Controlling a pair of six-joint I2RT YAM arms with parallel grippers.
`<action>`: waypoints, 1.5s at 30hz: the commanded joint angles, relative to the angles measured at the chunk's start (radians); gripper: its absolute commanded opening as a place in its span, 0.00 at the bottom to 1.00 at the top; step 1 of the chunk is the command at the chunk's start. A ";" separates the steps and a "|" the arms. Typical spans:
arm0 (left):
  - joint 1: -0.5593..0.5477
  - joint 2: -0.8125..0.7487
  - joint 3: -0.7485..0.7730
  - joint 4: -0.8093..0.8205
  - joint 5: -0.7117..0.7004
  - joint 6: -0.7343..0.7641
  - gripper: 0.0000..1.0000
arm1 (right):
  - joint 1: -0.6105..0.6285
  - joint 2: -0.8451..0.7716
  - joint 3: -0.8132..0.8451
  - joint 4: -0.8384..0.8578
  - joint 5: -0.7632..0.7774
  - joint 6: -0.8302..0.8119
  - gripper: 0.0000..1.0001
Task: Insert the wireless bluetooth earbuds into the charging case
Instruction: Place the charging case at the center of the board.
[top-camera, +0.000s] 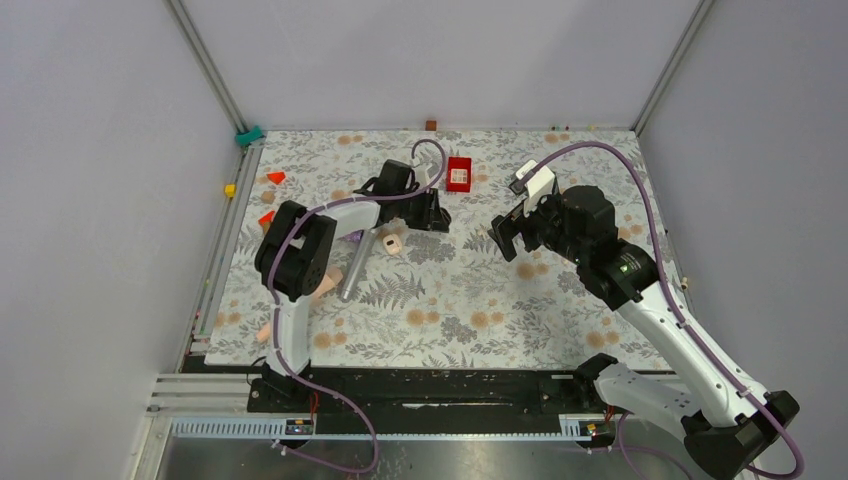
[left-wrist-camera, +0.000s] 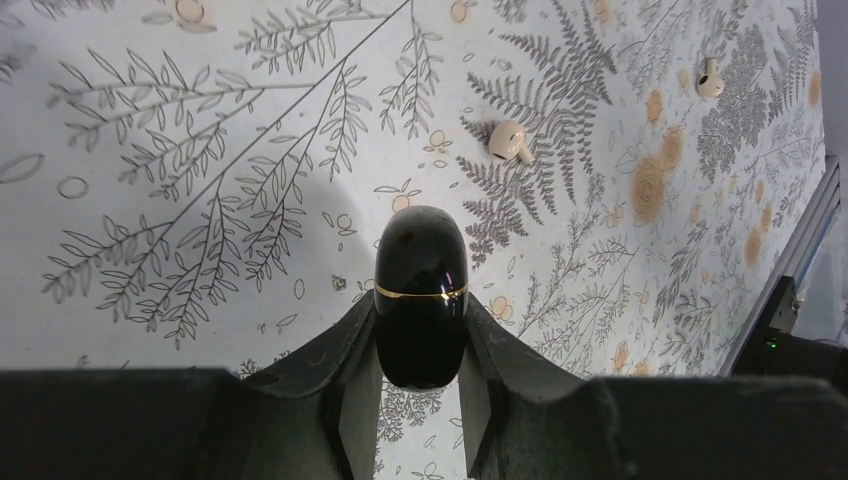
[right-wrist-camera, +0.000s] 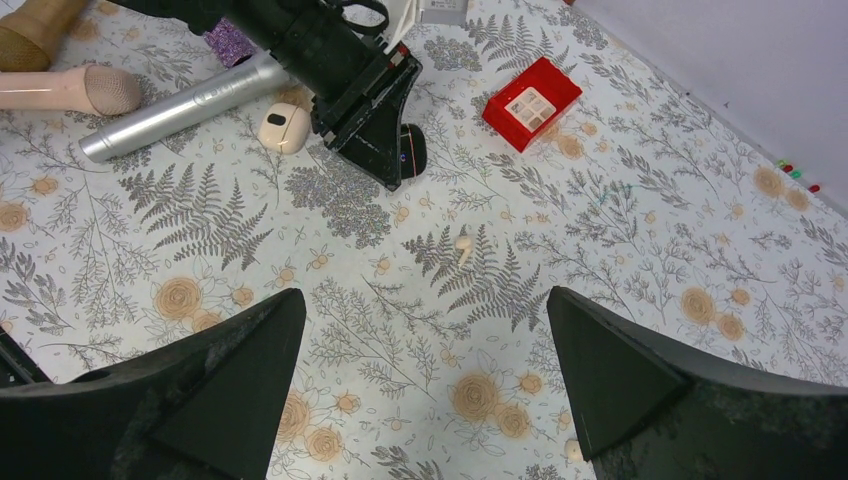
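Glossy black, the charging case (left-wrist-camera: 420, 260) looks closed, clamped in our left gripper (left-wrist-camera: 420, 330). Both pale earbuds (left-wrist-camera: 510, 140) lie loose on the mat (left-wrist-camera: 200, 200). Our right gripper (right-wrist-camera: 425, 320) gapes empty, so nothing is inserted yet.

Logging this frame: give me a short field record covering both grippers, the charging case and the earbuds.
left gripper: shut on the charging case, pinching its sides
charging case: glossy black, gold seam, lid looks closed
right gripper: open, holding nothing
nearer earbud: cream, loose on the table, outside the case
farther earbud: cream, loose, apart from the first
other items: red box, silver cylinder
task status: neither earbud inserted yet
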 joint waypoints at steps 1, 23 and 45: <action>-0.006 0.037 0.073 -0.021 0.002 -0.065 0.00 | -0.009 0.005 0.001 0.043 0.002 0.010 0.99; 0.025 0.155 0.166 -0.099 0.082 -0.224 0.24 | -0.019 -0.008 -0.002 0.043 -0.015 0.022 0.99; 0.075 -0.002 0.111 -0.164 0.078 -0.154 0.88 | -0.031 -0.009 -0.016 0.061 -0.042 0.031 1.00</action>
